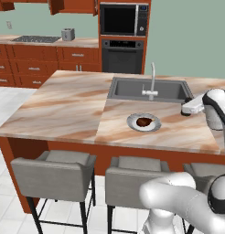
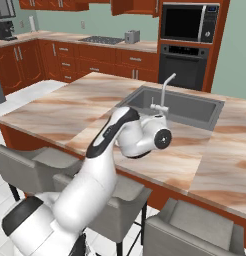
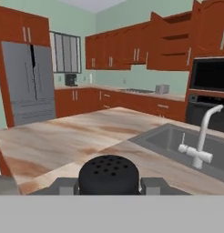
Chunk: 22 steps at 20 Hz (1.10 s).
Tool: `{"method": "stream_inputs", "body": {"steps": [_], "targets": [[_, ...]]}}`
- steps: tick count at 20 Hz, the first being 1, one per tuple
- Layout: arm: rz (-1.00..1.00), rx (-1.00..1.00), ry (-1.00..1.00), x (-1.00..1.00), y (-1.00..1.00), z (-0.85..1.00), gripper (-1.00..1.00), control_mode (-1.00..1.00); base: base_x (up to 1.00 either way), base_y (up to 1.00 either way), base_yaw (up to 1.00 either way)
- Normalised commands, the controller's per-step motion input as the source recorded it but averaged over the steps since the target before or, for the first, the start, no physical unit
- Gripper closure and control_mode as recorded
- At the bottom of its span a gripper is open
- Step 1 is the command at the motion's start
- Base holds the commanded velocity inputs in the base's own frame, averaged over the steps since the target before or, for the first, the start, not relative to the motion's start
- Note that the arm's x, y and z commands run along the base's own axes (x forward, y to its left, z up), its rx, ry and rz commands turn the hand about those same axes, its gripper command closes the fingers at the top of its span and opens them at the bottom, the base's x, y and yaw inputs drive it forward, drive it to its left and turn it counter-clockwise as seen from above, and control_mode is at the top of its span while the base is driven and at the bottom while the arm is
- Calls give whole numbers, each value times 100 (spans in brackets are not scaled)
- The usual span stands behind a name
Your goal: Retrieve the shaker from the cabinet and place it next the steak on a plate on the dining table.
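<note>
Hand view: the shaker sits dead centre at the bottom, dark domed cap w/ small holes facing the camera, so its long axis runs across the gripper's line of sight, cap end pointing up. Grey fingers press in on both sides of it, so the gripper is closed around the shaker, jaws only as wide as its body. Can't tell how far the shaker is tilted vs. the room from this view.

Left base view: white arm reaches in from the right, its hand end hanging over the dining table just right of the sink. The shaker itself can't be made out there. The plate lies on the worktop in front of the sink, grey rim, white centre, w/ the steak on it, a dark reddish lump approx. mid-plate. Hand is near the plate, off to its right, apart from it.

Right base view: the arm's wrist blocks the spot in front of the sink; faucet stands upright just behind it.

Back wall in hand view: the cabinet w/ its door swung open, shelves showing, up to the left of the oven.
</note>
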Motion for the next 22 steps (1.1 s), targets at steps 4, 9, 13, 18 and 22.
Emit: {"method": "stream_inputs", "body": {"steps": [4, 9, 13, 18, 22], "targets": [[0, 11, 2, 41, 0, -33, 100, -100, 0, 0, 0], [0, 8, 0, 34, -16, -30, 100, -100, 0, 0, 0], [0, 1, 0, 28, -30, -21, 100, -100, 0, 0, 0], [0, 0, 0, 15, -39, -24, 100, -100, 0, 0, 0], [0, 0, 0, 16, -12, -29, 100, -100, 0, 0, 0]]}}
